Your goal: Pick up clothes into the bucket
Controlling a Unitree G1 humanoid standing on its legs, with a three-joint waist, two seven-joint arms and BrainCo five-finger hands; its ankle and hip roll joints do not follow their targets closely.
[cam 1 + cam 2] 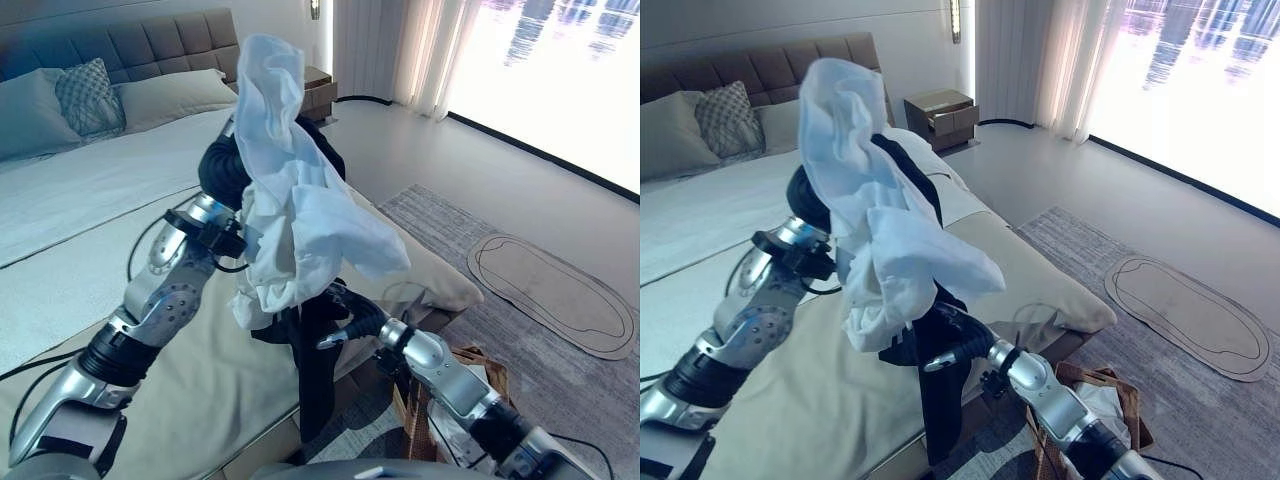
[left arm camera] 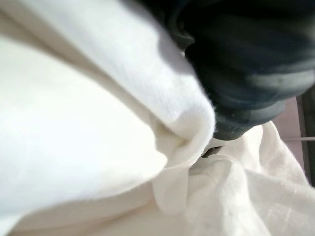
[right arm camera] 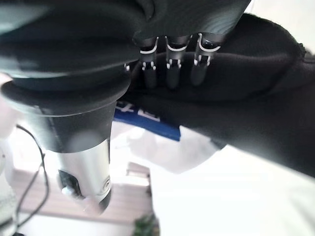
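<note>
Left robot hand (image 1: 225,170) raised, right robot hand (image 1: 345,318) lower.

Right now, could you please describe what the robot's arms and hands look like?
Both arms are silver-grey metal with rounded segments and black ribbed bands at the joints. The left arm has a black clamp ring near the wrist and thin black cables looping beside it. Each wrist ends in a dark ribbed cover. The right hand shows silver fingers edged with white.

No legible text, labels or nos. on anything in view except a blue label with white lettering.
</note>
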